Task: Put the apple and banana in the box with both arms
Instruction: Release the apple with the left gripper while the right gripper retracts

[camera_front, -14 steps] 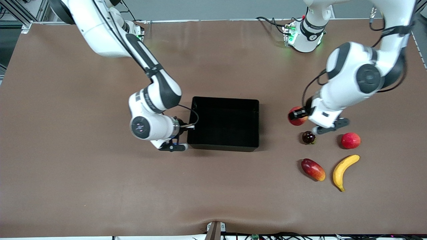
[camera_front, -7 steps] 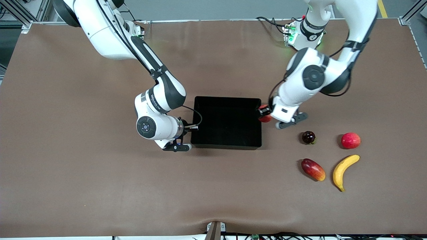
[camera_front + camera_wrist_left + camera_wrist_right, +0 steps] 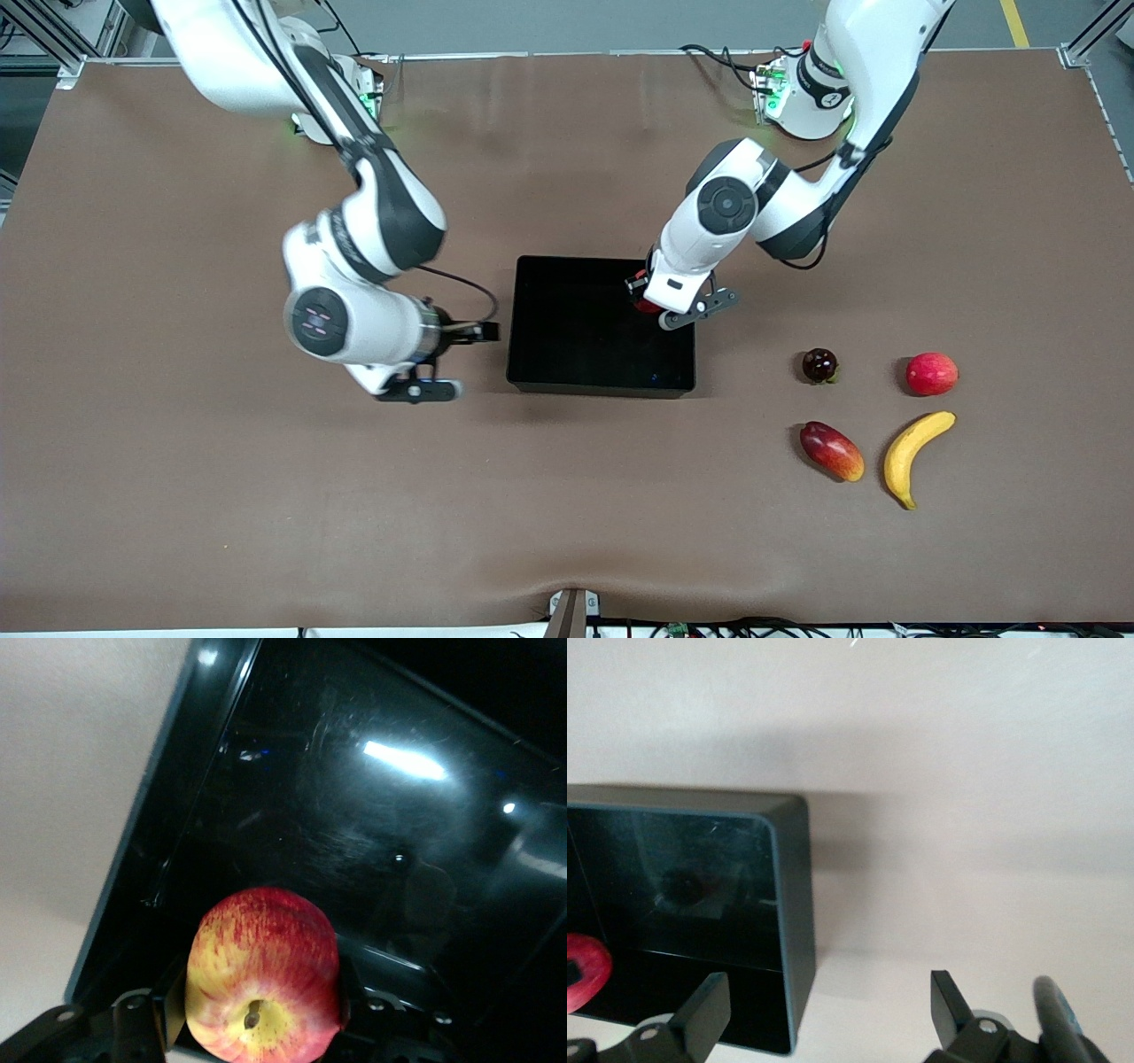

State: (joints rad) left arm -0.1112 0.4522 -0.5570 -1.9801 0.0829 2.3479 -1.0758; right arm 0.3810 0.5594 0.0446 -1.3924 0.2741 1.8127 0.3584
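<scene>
I am seeing the left gripper (image 3: 644, 297) hanging over the box (image 3: 532, 354), at the corner toward the left arm's end and the bases, its jaws gripping the apple (image 3: 263, 979). Only the left wrist view is showing the apple's stem dimple, facing that camera. The right gripper (image 3: 468, 332) is sitting just beside the box's wall at the right arm's end, jaws standing open and holding nothing. The banana (image 3: 917, 454) is lying on the tabletop (image 3: 567, 532) toward the left arm's end, its long axis running diagonally. I am reading no writing.
</scene>
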